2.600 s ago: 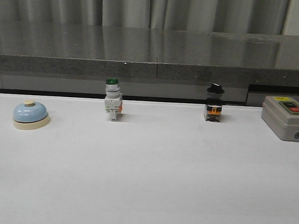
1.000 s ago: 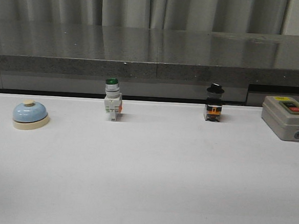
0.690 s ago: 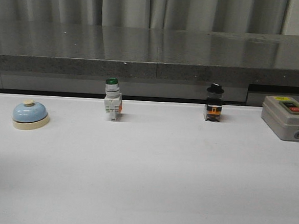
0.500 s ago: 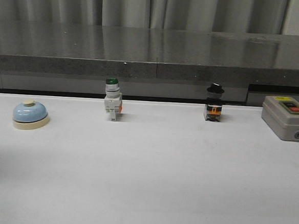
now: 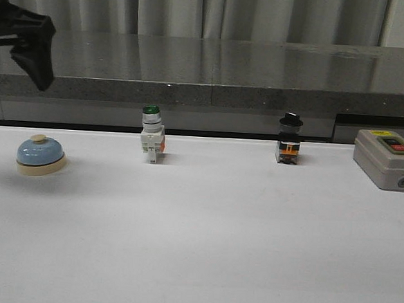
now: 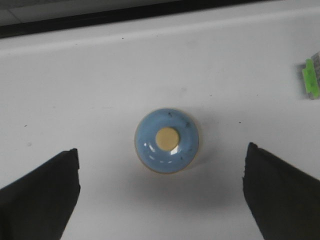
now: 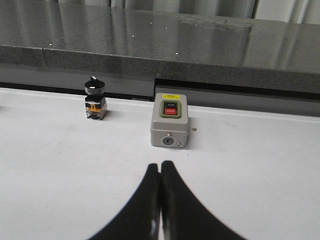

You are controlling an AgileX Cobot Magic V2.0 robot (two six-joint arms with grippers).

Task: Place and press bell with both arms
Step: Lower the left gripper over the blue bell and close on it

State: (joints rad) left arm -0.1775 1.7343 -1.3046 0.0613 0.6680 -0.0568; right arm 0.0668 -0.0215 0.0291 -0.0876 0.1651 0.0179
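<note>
The light-blue bell with its cream knob stands on the white table at the far left. A black finger of my left arm hangs high above it at the upper left edge of the front view. The left wrist view looks straight down on the bell. My left gripper is open wide there, its fingers well apart on either side and clear of the bell. My right gripper is shut on nothing over bare table and does not show in the front view.
A green-capped white switch and a black-knobbed switch stand along the back of the table. A grey box with red and green buttons sits at the far right, ahead of my right gripper. A dark stone ledge runs behind.
My left arm has come into the front view at the upper left, above the bell. The bell and the switches have not moved.
</note>
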